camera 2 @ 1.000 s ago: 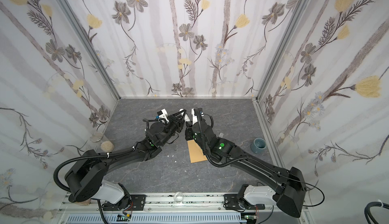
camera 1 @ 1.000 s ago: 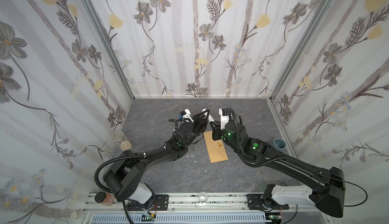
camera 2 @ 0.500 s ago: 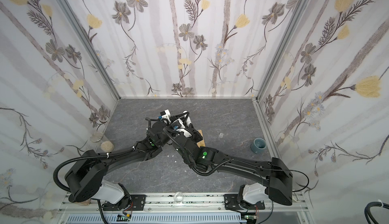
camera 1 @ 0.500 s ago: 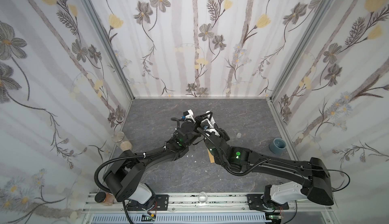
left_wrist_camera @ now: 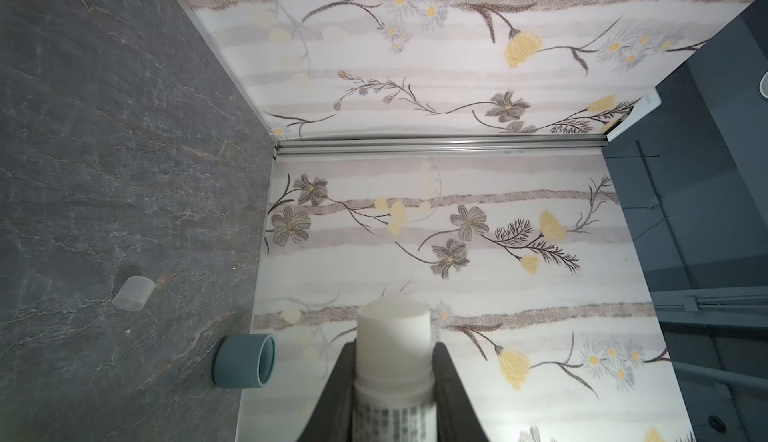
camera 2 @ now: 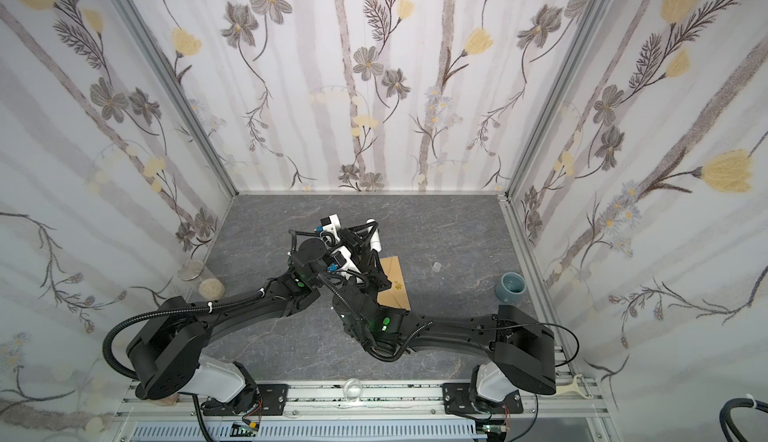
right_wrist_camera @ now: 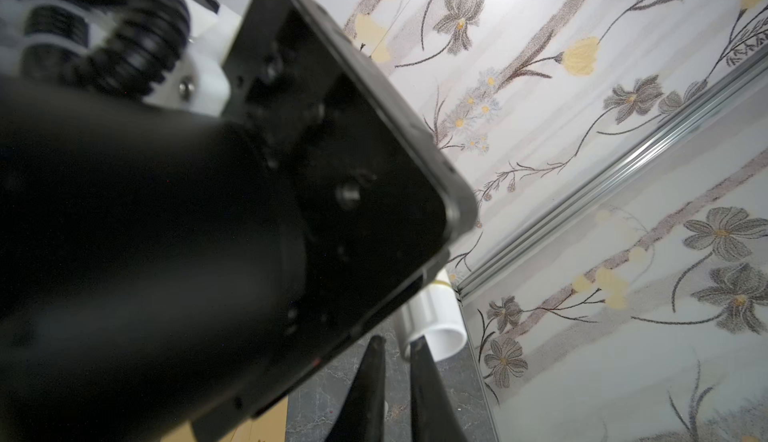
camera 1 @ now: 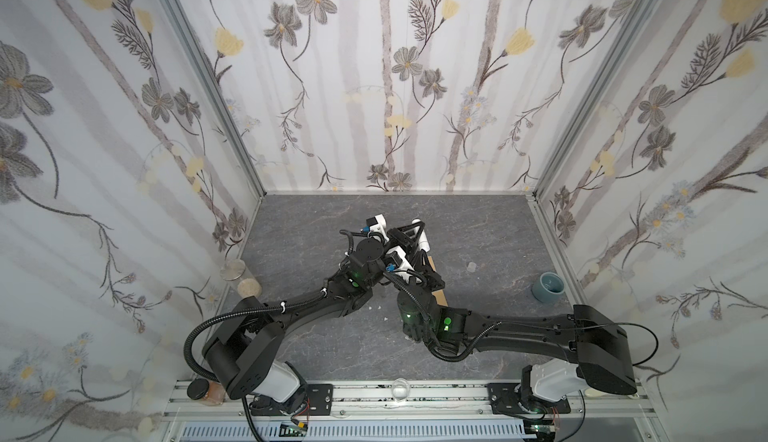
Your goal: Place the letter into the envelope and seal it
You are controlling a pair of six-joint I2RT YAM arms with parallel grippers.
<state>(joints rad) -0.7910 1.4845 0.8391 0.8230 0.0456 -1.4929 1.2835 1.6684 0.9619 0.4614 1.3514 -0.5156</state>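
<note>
Grey stone-look table [camera 1: 478,228], floral walls on three sides. Envelope [camera 2: 395,282] flat near table centre, partly under right arm. In a top view most of it shows; in a top view only slivers of envelope [camera 1: 439,297].

Left wrist view alone shows grip: left gripper [left_wrist_camera: 392,357] clamped on glue stick [left_wrist_camera: 392,336], uncapped. Cap [left_wrist_camera: 133,292] lies between envelope and cup [left_wrist_camera: 245,361], cup near table's right edge.

Right wrist view, largely blocked by left arm: right gripper [right_wrist_camera: 399,344] jaws narrowly apart, rim of stick's hollow end between, one tip inside the opening.
</note>
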